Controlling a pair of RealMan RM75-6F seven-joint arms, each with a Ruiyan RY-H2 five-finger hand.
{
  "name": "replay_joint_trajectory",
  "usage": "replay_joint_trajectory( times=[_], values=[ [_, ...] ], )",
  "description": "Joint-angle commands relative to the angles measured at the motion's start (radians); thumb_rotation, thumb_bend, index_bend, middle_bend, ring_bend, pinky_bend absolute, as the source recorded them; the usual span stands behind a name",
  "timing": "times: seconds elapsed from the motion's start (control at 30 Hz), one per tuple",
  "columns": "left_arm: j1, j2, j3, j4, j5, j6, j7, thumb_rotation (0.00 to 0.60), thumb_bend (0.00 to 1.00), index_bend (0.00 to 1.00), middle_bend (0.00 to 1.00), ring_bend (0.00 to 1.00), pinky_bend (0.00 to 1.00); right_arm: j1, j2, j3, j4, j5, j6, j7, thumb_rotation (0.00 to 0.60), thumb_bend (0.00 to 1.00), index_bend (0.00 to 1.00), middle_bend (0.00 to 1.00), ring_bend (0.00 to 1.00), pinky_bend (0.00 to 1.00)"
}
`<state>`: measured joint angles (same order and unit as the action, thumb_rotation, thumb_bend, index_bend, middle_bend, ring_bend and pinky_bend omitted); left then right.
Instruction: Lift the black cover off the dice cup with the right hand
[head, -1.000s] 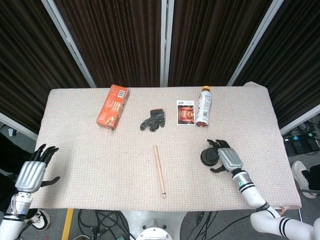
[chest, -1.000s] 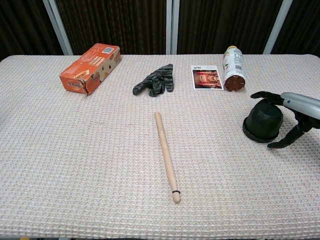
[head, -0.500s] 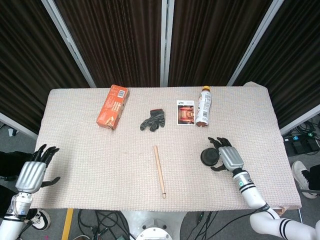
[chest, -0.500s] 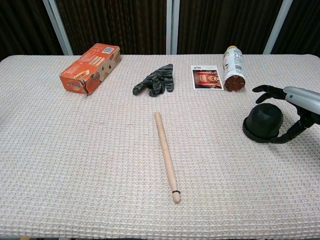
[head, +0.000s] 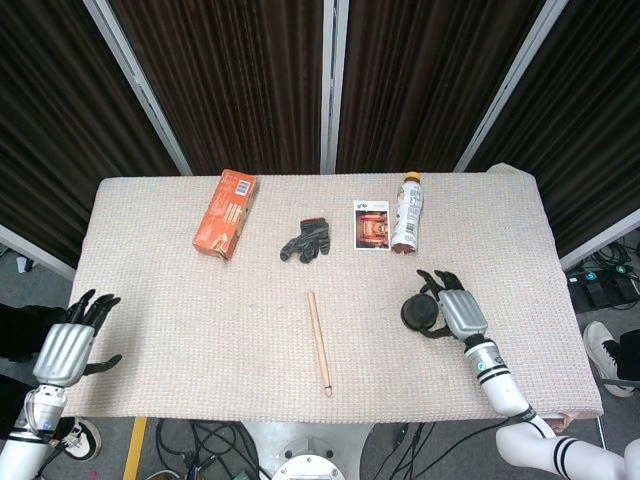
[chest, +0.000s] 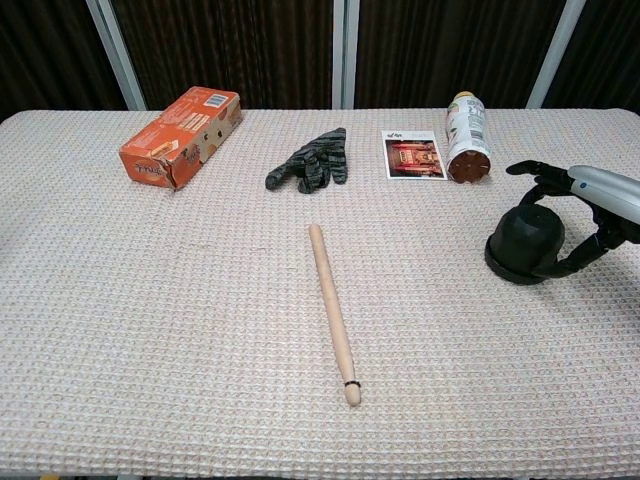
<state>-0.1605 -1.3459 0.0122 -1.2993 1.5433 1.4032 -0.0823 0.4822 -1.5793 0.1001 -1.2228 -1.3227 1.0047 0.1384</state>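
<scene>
The black dice cup (chest: 526, 243) stands on the table at the right, its domed cover (head: 418, 313) still on its base. My right hand (chest: 588, 212) (head: 455, 306) is down at table level just right of the cup, fingers spread and curved around its far and near sides; I cannot tell if they touch it. My left hand (head: 65, 344) hangs open off the table's left edge, seen only in the head view.
An orange box (chest: 181, 136) lies at the back left. A dark glove (chest: 311, 162), a photo card (chest: 411, 154) and a lying bottle (chest: 465, 137) sit along the back. A wooden stick (chest: 332, 310) lies mid-table.
My right hand has drawn in closer around the cup, its lower finger curling toward the base and its upper fingers rising slightly. The cup has not moved.
</scene>
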Motion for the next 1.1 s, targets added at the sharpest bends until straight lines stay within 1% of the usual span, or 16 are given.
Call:
replay_joint_trajectory(
  times=[0.03, 0.13, 0.23, 0.6, 0.83, 0.97, 1.1],
  values=[
    [0.001, 0.000, 0.000, -0.002, 0.001, 0.002, -0.010, 0.600, 0.12, 0.13, 0.12, 0.00, 0.18, -0.003, -0.006, 0.004, 0.004, 0.001, 0.005, 0.002, 0.600, 0.05, 0.07, 0.35, 0.00, 0.00],
    [0.001, 0.001, 0.000, -0.005, 0.004, 0.005, -0.025, 0.600, 0.12, 0.13, 0.12, 0.00, 0.18, -0.006, -0.011, 0.008, 0.008, -0.002, 0.016, 0.004, 0.600, 0.08, 0.10, 0.40, 0.00, 0.00],
    [0.001, 0.003, 0.000, -0.007, 0.006, 0.007, -0.027, 0.600, 0.12, 0.13, 0.12, 0.00, 0.18, -0.008, -0.011, 0.011, 0.005, -0.007, 0.026, 0.007, 0.600, 0.09, 0.11, 0.42, 0.00, 0.00],
    [0.001, 0.010, 0.001, -0.019, 0.008, 0.009, -0.024, 0.600, 0.12, 0.13, 0.12, 0.00, 0.18, -0.018, 0.025, 0.024, -0.050, -0.029, 0.062, 0.039, 0.600, 0.09, 0.12, 0.43, 0.00, 0.00],
    [0.000, 0.012, 0.001, -0.025, 0.009, 0.010, -0.017, 0.600, 0.12, 0.13, 0.12, 0.00, 0.18, -0.045, 0.081, 0.042, -0.088, -0.041, 0.132, 0.052, 0.600, 0.10, 0.13, 0.43, 0.00, 0.00],
    [-0.001, 0.013, -0.002, -0.027, 0.007, 0.009, -0.014, 0.600, 0.12, 0.13, 0.12, 0.00, 0.18, -0.071, 0.111, 0.047, -0.065, -0.022, 0.154, 0.059, 0.600, 0.10, 0.13, 0.43, 0.00, 0.00],
    [-0.001, 0.012, -0.001, -0.026, 0.007, 0.008, -0.012, 0.600, 0.12, 0.13, 0.12, 0.00, 0.18, -0.094, 0.122, 0.039, -0.020, -0.002, 0.147, 0.082, 0.600, 0.10, 0.13, 0.43, 0.00, 0.00]
  ],
)
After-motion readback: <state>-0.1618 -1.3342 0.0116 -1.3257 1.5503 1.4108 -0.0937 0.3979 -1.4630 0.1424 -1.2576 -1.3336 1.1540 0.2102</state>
